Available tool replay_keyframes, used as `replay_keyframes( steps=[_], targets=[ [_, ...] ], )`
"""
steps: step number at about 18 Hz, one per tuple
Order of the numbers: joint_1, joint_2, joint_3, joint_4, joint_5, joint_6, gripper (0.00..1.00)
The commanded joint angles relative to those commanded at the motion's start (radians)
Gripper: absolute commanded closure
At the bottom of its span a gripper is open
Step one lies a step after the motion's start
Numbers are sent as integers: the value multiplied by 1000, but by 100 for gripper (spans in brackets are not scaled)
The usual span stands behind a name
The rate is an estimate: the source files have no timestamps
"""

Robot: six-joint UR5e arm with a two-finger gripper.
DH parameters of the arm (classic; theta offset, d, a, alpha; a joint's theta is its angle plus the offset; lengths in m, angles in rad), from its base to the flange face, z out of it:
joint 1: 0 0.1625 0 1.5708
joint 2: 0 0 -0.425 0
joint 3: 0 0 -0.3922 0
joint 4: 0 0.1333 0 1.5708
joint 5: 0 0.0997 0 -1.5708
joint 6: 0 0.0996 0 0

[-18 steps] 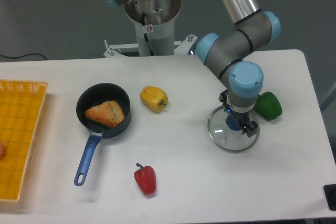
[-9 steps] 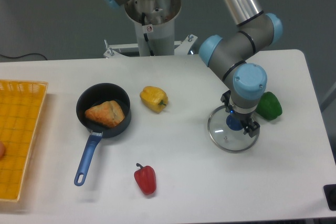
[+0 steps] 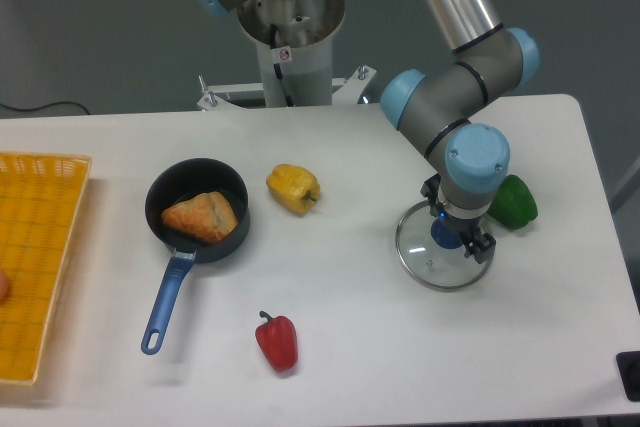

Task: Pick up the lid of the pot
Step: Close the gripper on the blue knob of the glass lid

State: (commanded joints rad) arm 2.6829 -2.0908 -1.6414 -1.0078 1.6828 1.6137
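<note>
White table [image 3: 330,327]. Robot arm [image 3: 455,92], right. Yellow crate [image 3: 45,277], left edge. Black pan [image 3: 225,179] holding bread [image 3: 203,217], left. Gripper [image 3: 461,229], fingers apart about blue knob [image 3: 446,234]. Pot lid [image 3: 415,253], flat, right. Red pepper [image 3: 277,343], near.

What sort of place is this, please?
It is probably a robotics laboratory. A robot arm reaches over a white table where a frying pan, a pot lid and a red pepper are spread apart, like test objects.

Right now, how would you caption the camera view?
Open two-finger tool at the blue knob of a round, clear pot lid.
</note>
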Motion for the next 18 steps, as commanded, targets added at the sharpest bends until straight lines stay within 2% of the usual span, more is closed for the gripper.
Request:
replay_keyframes(
  steps=[18],
  targets=[
    [6, -8, 3, -3, -29, 9, 1]
  ],
)
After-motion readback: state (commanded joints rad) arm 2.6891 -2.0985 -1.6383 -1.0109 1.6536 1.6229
